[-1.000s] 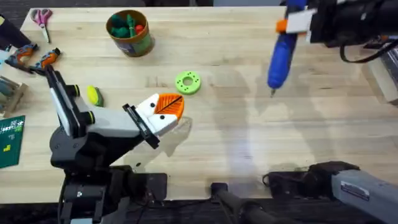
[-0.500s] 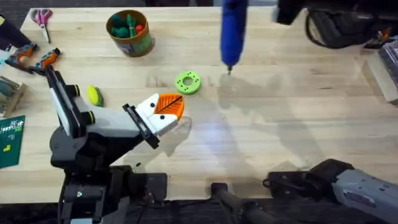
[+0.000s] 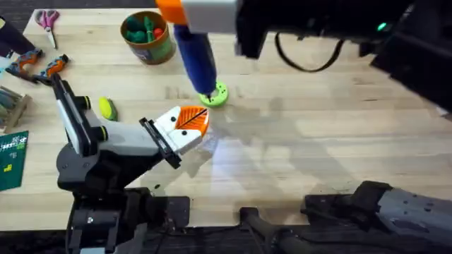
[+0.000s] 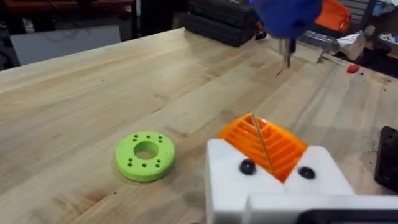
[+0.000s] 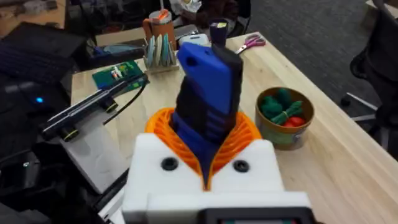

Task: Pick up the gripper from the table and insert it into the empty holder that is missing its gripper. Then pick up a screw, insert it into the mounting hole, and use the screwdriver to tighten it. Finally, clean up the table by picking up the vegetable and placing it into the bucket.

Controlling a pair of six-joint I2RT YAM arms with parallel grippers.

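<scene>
My right gripper (image 5: 208,163) clamps the screwdriver (image 3: 195,55) tip-down, so the bit can meet the left gripper (image 3: 189,124) waiting shut below.

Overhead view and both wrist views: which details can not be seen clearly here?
- Screwdriver tip, overhead: it overlaps the green disc; contact cannot be told.
- Screwdriver body, left wrist view: cut off by the edge.
- Left claw screws, left wrist view: too small to judge tightness.
- Bucket contents, right wrist view: the pieces are too small to name.

Green disc (image 3: 215,94), scissors (image 3: 48,20), pliers (image 3: 37,65).
</scene>
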